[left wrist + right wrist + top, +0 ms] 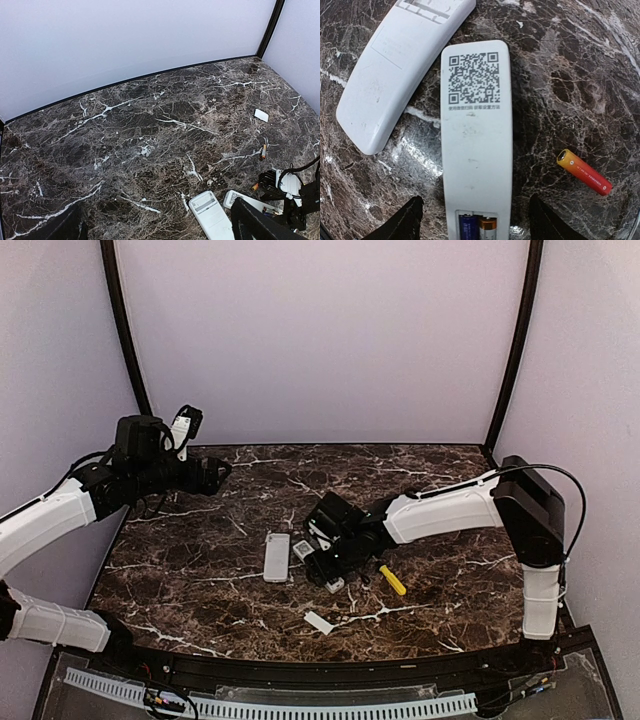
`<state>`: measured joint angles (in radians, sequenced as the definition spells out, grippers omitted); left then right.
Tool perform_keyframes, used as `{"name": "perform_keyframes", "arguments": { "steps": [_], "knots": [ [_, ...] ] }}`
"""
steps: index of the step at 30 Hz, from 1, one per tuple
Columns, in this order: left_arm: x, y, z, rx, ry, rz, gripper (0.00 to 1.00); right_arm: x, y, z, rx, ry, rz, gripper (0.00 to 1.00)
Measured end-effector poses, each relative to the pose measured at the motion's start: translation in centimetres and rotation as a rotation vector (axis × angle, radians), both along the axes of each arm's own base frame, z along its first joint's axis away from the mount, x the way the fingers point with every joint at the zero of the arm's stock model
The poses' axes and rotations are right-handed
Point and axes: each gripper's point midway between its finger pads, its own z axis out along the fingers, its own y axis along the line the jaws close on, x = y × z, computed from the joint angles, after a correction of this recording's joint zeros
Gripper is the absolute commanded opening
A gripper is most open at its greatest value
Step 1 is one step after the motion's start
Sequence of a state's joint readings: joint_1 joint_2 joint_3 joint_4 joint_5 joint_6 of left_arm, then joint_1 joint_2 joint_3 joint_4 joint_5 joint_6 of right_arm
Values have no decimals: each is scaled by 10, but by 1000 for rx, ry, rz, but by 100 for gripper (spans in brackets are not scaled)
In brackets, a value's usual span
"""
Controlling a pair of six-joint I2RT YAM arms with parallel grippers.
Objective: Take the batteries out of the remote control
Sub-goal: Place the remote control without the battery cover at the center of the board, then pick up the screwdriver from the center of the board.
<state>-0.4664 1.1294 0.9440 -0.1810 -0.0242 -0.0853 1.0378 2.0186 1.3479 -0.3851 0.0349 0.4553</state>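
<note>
A white remote (477, 135) with a QR code lies back up. Its battery bay (477, 227) is open, with a blue cell and an orange-and-silver cell side by side in it. One red battery (584, 171) lies loose on the marble to its right. My right gripper (477, 225) is open just above the remote's bay end, one finger on each side, holding nothing. It hides most of this remote in the top view (325, 565). My left gripper (215, 472) is raised at the far left, open and empty; its fingers (260, 225) frame the table.
A second white remote (277, 556) lies left of the first, also in the right wrist view (400, 65). A yellow-handled screwdriver (392, 580) lies right of my right gripper. A flat white cover (320, 622) lies nearer the front edge. Walls enclose the dark marble table (200, 540).
</note>
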Motion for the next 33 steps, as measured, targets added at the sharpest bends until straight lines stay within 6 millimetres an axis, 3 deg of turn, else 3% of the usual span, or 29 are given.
{"name": "perform_keyframes", "arguments": {
  "steps": [6, 15, 17, 25, 33],
  "knots": [
    [0, 1, 0, 5, -3, 4, 99, 3, -12, 6, 8, -40, -45, 78],
    [3, 5, 1, 10, -8, 31, 99, 22, -72, 73, 135, -133, -273, 73],
    [3, 5, 2, 5, -13, 31, 99, 24, -88, 71, 128, -130, -317, 71],
    [4, 2, 5, -8, -24, 22, 98, -8, -143, 11, -46, -20, -389, 59],
    [5, 1, 3, -6, -17, 18, 98, -13, -151, 3, -64, 5, -427, 44]
  ]
}}
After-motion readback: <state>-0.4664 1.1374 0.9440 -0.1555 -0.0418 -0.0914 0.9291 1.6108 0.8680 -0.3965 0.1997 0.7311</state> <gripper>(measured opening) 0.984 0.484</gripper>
